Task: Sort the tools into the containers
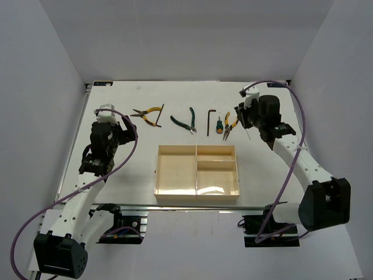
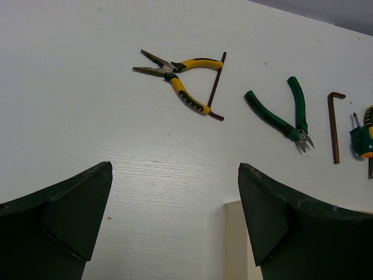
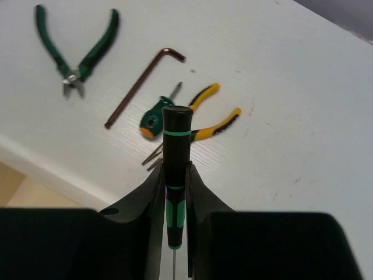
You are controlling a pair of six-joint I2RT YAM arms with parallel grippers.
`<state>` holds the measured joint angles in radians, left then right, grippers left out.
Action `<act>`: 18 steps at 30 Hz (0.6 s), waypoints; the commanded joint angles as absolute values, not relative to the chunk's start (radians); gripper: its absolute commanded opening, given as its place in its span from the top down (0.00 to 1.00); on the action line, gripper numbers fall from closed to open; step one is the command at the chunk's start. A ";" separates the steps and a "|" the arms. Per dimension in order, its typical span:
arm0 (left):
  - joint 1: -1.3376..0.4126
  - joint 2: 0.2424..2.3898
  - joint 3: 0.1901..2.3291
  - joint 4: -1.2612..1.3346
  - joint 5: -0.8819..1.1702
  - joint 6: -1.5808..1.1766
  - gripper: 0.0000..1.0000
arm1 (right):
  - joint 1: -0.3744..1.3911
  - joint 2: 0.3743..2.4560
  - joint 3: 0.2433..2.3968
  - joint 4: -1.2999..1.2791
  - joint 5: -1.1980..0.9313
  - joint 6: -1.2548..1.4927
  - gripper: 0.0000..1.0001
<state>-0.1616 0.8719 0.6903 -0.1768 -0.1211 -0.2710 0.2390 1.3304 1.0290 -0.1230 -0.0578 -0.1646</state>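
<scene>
Tools lay in a loose row across the far part of the table (image 1: 137, 169), beyond the cream tray (image 1: 157, 175). The tray sat between the two arms, with its large compartment on the left and two smaller ones on the right.

From left to right we saw:
- yellow-handled pliers (image 2: 170, 70) with a dark hex key (image 2: 216, 81) lying across the handle ends, apparently touching them, though we could not be sure
- green-handled pliers (image 2: 271, 114)
- a second hex key (image 2: 333, 128)
- a stubby green screwdriver (image 3: 152, 116)
- a second pair of yellow pliers (image 3: 220, 122) just beside the screwdriver

The right gripper (image 3: 175, 181) was clenched on a slim black-and-green screwdriver (image 3: 176, 134). It stood upright between the fingers in the wrist view, held above the right end of the row. The left gripper (image 2: 175, 169) was released, its dark fingers (image 2: 76, 216) spread wide. It hung over bare table near the left end of the row, with a corner of the tray showing low between them.
</scene>
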 commanded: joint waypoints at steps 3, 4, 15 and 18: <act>-0.167 0.842 0.721 -0.166 -0.101 -0.270 0.02 | 0.287 1.224 0.954 -0.067 -0.315 -0.432 1.00; -0.167 0.844 0.721 -0.166 -0.101 -0.268 0.02 | 0.293 1.210 0.942 -0.069 -0.345 -0.498 1.00; -0.167 0.844 0.719 -0.164 -0.100 -0.268 0.02 | 0.362 1.104 0.776 -0.014 -0.673 -0.755 1.00; -0.167 0.847 0.718 -0.161 -0.100 -0.270 0.02 | 0.383 1.104 0.737 0.081 -0.686 -0.779 1.00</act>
<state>-0.1616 0.8619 0.6903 -0.1753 -0.1116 -0.2707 0.3687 1.1191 0.7677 -0.0292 -0.6106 -0.7074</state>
